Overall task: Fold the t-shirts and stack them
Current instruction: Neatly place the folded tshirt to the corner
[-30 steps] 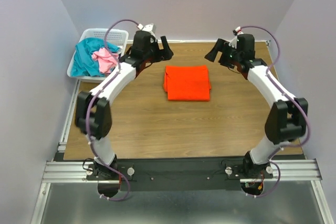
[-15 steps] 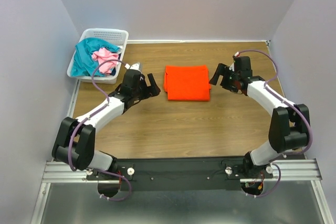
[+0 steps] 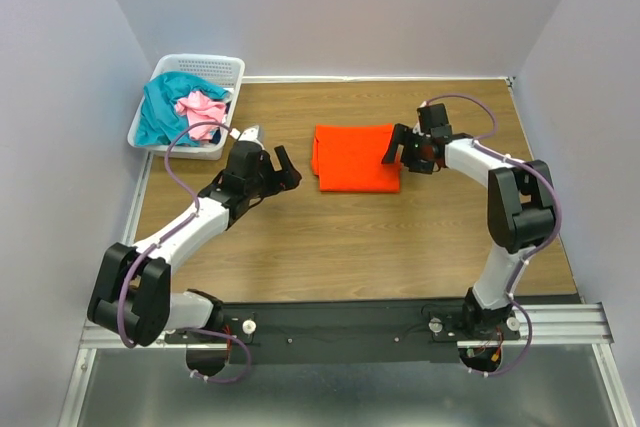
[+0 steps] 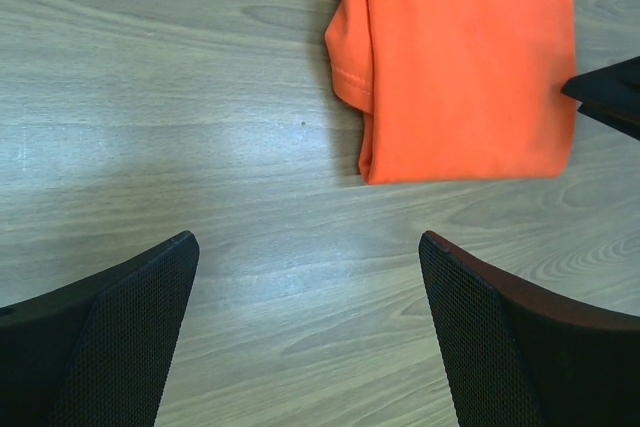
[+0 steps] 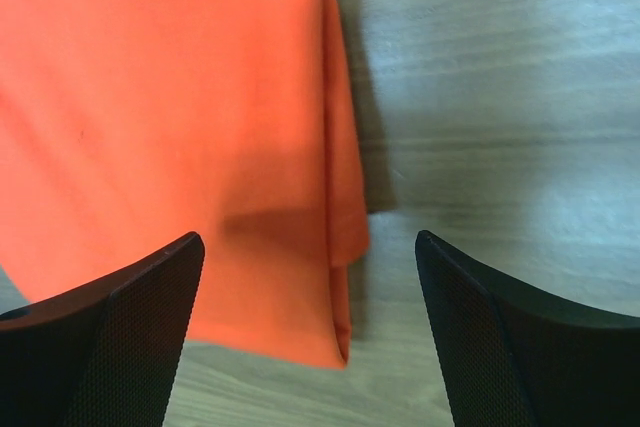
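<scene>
The orange t-shirt [image 3: 356, 156] lies folded into a rectangle on the wooden table [image 3: 330, 237]; it also shows in the left wrist view [image 4: 460, 57] and the right wrist view [image 5: 170, 117]. My left gripper [image 3: 287, 169] is open and empty, low over bare wood just left of the shirt. My right gripper [image 3: 397, 150] is open and empty at the shirt's right edge, one finger over the cloth and one over the wood. The teal t-shirt [image 3: 160, 107] and the pink t-shirt [image 3: 202, 110] lie crumpled in the white basket [image 3: 228, 67].
The basket stands at the table's far left corner against the left wall. Purple walls close in the left, back and right sides. A metal rail [image 3: 340, 325] runs along the near edge at the arm bases.
Both arms have come down from raised poses at the back of the table, only the right one to table height. The left gripper came close to the shirt's left side, the right gripper reached its right edge.
</scene>
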Tool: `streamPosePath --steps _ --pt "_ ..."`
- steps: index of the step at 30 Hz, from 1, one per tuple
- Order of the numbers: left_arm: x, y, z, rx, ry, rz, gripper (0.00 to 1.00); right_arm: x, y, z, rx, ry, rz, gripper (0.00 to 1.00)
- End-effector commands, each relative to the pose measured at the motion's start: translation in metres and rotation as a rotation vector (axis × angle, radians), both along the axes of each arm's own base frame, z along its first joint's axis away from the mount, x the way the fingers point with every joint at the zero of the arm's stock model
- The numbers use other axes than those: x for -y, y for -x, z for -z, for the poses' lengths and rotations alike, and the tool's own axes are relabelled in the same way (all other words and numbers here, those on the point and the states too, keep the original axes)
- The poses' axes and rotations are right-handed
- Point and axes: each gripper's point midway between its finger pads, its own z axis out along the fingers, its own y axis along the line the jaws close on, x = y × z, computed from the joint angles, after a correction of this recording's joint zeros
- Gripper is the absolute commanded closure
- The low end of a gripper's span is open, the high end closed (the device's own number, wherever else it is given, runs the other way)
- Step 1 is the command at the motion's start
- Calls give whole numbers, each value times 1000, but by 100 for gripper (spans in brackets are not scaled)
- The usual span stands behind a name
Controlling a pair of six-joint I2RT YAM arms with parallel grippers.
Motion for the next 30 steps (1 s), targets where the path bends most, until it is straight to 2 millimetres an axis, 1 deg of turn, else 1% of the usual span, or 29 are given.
streamPosePath --steps 1,5,8,10,11,12,13,16,17,19,20,22,23,24,25,27,28,29,30 --pt "-10 0 -4 25 -26 -49 2 -4 -13 8 6 44 4 8" --pt "-13 3 0 15 -35 -60 2 -7 -11 21 -15 69 -6 18" --pt "-13 3 0 15 -36 -61 2 -4 -12 28 -23 98 3 25" --pt "-13 2 -1 17 -37 -61 2 -5 -11 32 -29 104 -1 27" --pt "-13 1 -2 18 -38 -60 2 -6 -11 35 -35 105 -7 34" --pt "-14 2 -1 18 -39 -62 2 -9 -10 36 -37 106 -16 37" --pt "-14 0 -2 20 -40 -68 2 -10 -9 38 -39 110 -20 46" --pt "-15 0 -2 20 -43 -68 2 -12 -7 42 -48 116 -27 57" --pt "-15 0 -1 19 -45 -67 2 -14 -6 43 -51 116 -32 63" --pt "-15 0 -2 21 -45 -66 2 -13 -2 44 -56 121 -34 65" --pt "-15 1 -1 20 -47 -65 2 -12 0 45 -59 125 -34 71" --pt "-15 0 -2 22 -49 -66 2 -12 3 47 -63 130 -46 76" --pt "-15 0 -2 24 -52 -63 2 -11 6 48 -68 136 -50 83" --pt "-16 -2 -4 32 -56 -66 2 -9 9 49 -70 142 -61 85" --pt "-17 -2 -4 31 -63 -66 2 -7 11 49 -68 152 -62 89" --pt "-17 -3 -6 35 -70 -67 2 -3 16 48 -71 168 -65 90" --pt "-18 -4 -8 40 -72 -70 2 2 24 51 -87 191 -68 90" --pt "-18 -4 -10 47 -77 -67 2 6 27 43 -74 206 -62 91" --pt "-18 -6 -13 53 -76 -68 2 12 31 42 -78 229 -58 91"
